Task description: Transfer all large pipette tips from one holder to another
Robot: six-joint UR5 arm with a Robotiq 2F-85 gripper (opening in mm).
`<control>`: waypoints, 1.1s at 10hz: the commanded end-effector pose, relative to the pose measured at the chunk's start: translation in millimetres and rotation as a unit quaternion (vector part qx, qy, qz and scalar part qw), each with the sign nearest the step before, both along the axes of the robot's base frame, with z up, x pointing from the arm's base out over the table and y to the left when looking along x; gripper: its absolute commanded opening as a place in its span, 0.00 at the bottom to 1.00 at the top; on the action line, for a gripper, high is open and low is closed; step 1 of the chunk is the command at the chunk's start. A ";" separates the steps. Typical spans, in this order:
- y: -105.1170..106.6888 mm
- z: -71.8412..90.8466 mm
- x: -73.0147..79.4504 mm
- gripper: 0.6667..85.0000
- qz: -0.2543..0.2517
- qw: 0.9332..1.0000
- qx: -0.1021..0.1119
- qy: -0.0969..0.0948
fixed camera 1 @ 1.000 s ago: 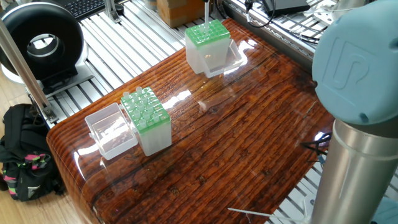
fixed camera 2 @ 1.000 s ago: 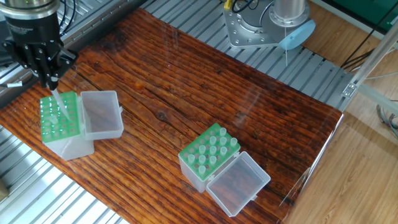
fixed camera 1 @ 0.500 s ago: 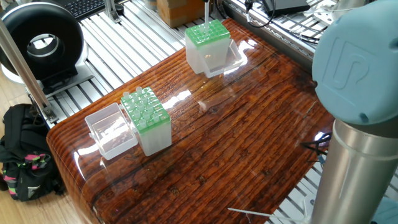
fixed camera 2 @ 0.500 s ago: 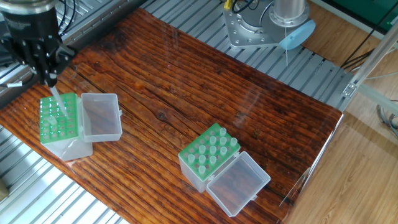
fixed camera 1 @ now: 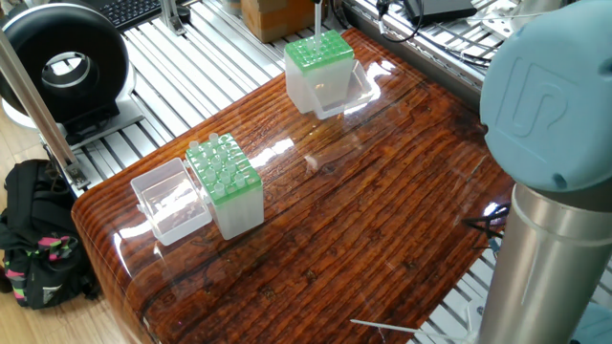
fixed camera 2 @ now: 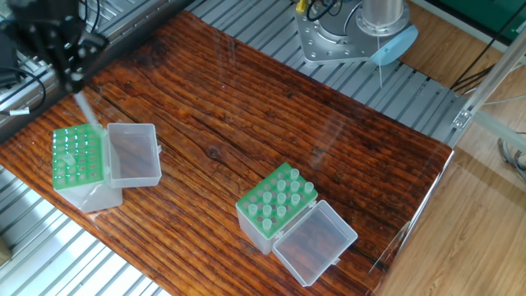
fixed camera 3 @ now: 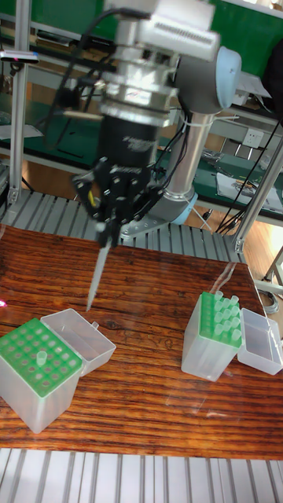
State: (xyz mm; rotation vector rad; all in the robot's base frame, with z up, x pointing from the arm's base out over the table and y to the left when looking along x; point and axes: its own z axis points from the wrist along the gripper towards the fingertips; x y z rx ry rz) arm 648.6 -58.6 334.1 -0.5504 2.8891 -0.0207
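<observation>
In the tall fixed view my gripper (fixed camera 3: 106, 229) is shut on a large pipette tip (fixed camera 3: 96, 271). The translucent tip hangs point down, clear above the open lid (fixed camera 3: 79, 334) of the left holder (fixed camera 3: 35, 377). One tip (fixed camera 3: 41, 357) still stands in that holder's green grid. In the other fixed view the blurred gripper (fixed camera 2: 74, 80) holds the tip (fixed camera 2: 89, 115) above the left holder (fixed camera 2: 78, 160). The second holder (fixed camera 2: 275, 205) (fixed camera 3: 214, 334) carries several tips. The one fixed view shows the tip (fixed camera 1: 317, 17) over the far holder (fixed camera 1: 320, 57); the gripper is out of frame there.
Each holder has a clear hinged lid lying open beside it (fixed camera 2: 131, 152) (fixed camera 2: 316, 242). The wooden table (fixed camera 2: 246, 107) is ringed by slotted metal rails. The arm's base (fixed camera 2: 345, 33) stands at the table's far edge, and its grey-blue body (fixed camera 1: 545, 143) fills the right of the one fixed view.
The gripper has risen from the left holder's green grid with the tip in it and shifted slightly toward the open lid. Both holders stayed put.
</observation>
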 end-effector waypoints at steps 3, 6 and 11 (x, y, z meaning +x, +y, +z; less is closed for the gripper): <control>67.5 6.8 -37.7 0.00 -0.037 0.999 0.030 -0.005; 103.4 -4.5 -54.3 0.00 -0.053 0.998 0.040 -0.003; 101.5 -17.8 -64.7 0.00 -0.038 0.999 0.016 0.010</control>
